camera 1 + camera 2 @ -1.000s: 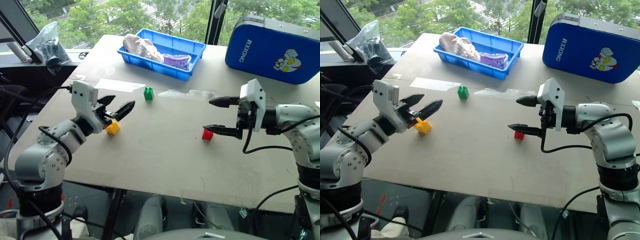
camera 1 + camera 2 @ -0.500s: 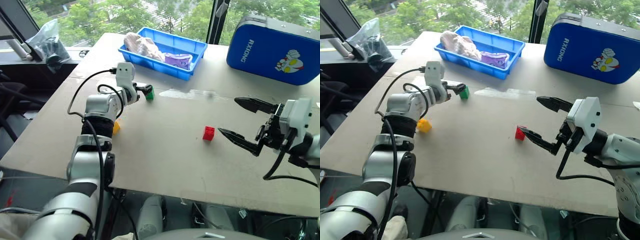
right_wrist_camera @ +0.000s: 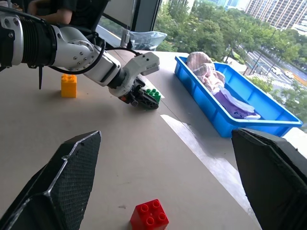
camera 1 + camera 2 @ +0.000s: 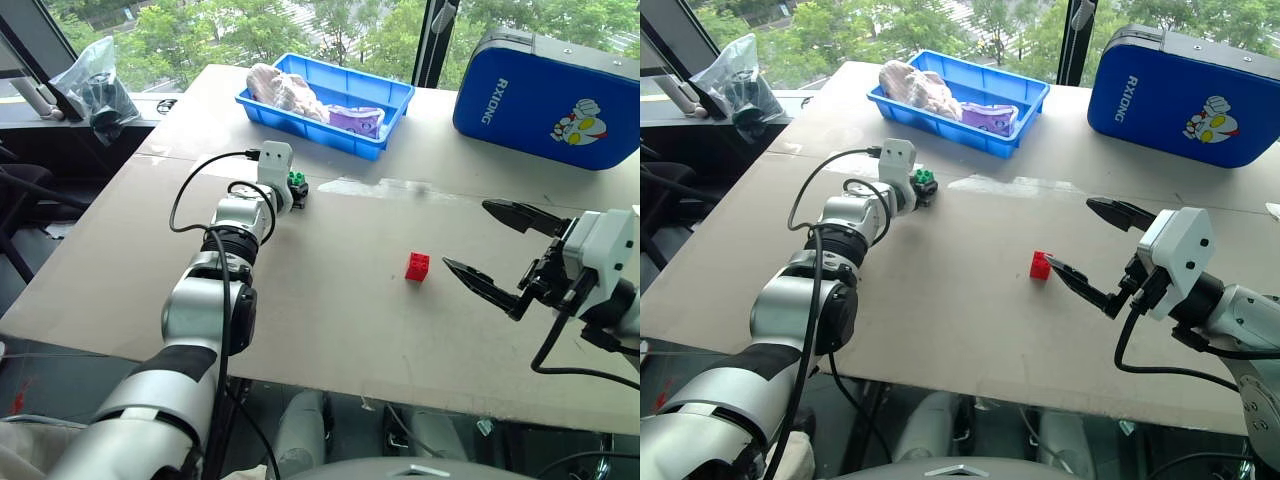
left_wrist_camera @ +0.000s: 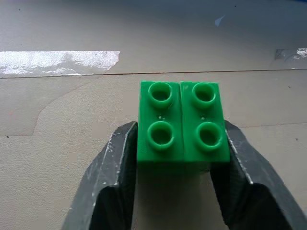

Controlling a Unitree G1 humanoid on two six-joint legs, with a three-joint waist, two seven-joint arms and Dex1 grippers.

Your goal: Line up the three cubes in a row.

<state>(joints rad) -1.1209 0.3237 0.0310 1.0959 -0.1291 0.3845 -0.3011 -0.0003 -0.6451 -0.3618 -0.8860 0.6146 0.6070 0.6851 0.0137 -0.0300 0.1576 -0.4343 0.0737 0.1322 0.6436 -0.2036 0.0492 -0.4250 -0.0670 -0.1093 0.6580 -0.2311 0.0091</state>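
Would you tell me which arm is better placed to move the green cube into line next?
The left: the left gripper is shut on the green cube. The right gripper hangs open near the red cube.

The left arm stretches far forward over the worktop, its end effector pointing slightly downward with both black fingers pressed against the sides of a small green studded plastic brick. The right arm is drawn back (elbow bent), its end effector level, fingers spread wide.
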